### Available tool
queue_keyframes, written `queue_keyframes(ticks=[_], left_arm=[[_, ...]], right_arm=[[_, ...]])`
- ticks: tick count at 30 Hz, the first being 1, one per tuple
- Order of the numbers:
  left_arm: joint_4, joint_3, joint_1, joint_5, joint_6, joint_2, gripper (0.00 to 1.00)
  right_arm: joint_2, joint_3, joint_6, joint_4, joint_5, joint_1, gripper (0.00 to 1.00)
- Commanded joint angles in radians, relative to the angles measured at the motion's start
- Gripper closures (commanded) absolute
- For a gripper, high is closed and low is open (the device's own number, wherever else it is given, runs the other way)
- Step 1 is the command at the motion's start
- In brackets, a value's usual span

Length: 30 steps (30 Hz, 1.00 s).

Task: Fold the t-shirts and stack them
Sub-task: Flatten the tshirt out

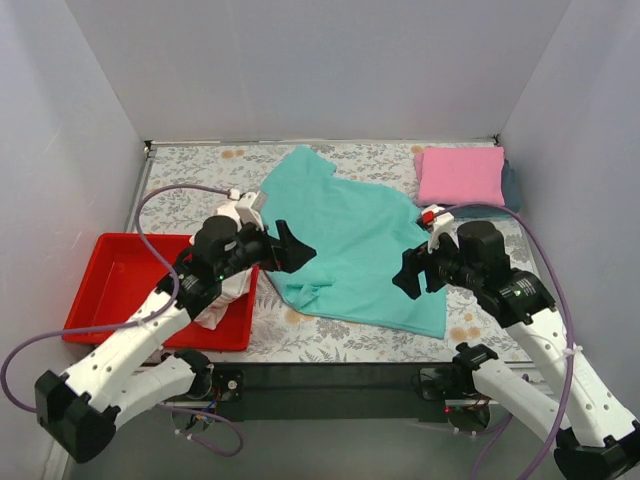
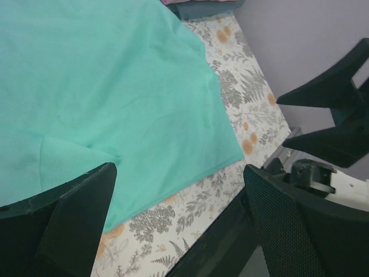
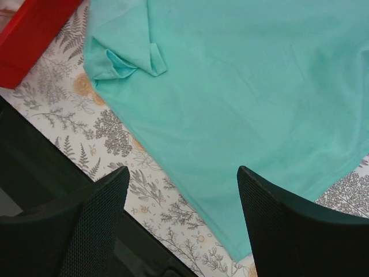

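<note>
A teal t-shirt (image 1: 350, 240) lies spread out, slightly skewed, in the middle of the floral table (image 1: 190, 190). Its near left corner is rumpled (image 3: 124, 63). A folded pink t-shirt (image 1: 460, 175) lies at the back right on a dark blue-grey one (image 1: 511, 186). A whitish shirt (image 1: 222, 305) lies in the red tray, mostly hidden by my left arm. My left gripper (image 1: 292, 248) hovers open over the teal shirt's left edge (image 2: 104, 98). My right gripper (image 1: 408, 272) hovers open over its right edge. Neither holds anything.
A red plastic tray (image 1: 115, 290) stands at the table's left, its corner showing in the right wrist view (image 3: 34, 34). Grey walls close in the left, back and right. The black front rail (image 1: 340, 375) runs along the near edge.
</note>
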<state>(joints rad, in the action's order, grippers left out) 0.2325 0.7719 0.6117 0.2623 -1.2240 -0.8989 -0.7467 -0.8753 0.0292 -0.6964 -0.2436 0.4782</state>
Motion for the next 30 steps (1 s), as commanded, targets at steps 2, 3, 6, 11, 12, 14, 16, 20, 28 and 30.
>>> queue_keyframes(ticks=[2, 3, 6, 11, 12, 14, 16, 20, 28, 30], left_arm=[[-0.111, 0.104, 0.003, -0.08, 0.055, -0.222, 0.15], [-0.149, 0.124, 0.003, -0.084, 0.063, -0.314, 0.15], [-0.217, 0.21, 0.003, -0.103, 0.09, -0.499, 0.14], [-0.275, 0.348, -0.006, -0.118, 0.147, -0.77, 0.13], [-0.28, 0.371, -0.01, -0.124, 0.149, -0.846, 0.13], [-0.292, 0.408, -0.018, -0.115, 0.149, -0.909, 0.13], [-0.317, 0.417, -0.032, -0.104, 0.146, -0.974, 0.13], [-0.358, 0.405, -0.075, -0.061, 0.118, -1.037, 0.12], [-0.391, 0.299, -0.128, -0.098, 0.103, -0.985, 0.12], [-0.384, 0.277, -0.138, -0.11, 0.1, -0.971, 0.12]], right_arm=[[-0.121, 0.015, 0.024, 0.147, 0.128, 0.003, 0.31], [-0.149, 0.034, 0.041, 0.223, 0.2, 0.002, 0.31], [-0.276, 0.061, 0.096, 0.328, 0.315, -0.009, 0.3], [-0.469, 0.053, 0.123, 0.452, 0.348, -0.081, 0.3], [-0.494, 0.042, 0.132, 0.483, 0.351, -0.093, 0.3], [-0.566, 0.023, 0.14, 0.501, 0.354, -0.119, 0.3], [-0.615, -0.013, 0.133, 0.52, 0.388, -0.13, 0.31], [-0.773, -0.073, 0.115, 0.554, 0.455, -0.154, 0.31], [-1.028, -0.24, 0.074, 0.569, 0.454, -0.193, 0.33], [-1.091, -0.284, 0.072, 0.568, 0.423, -0.199, 0.34]])
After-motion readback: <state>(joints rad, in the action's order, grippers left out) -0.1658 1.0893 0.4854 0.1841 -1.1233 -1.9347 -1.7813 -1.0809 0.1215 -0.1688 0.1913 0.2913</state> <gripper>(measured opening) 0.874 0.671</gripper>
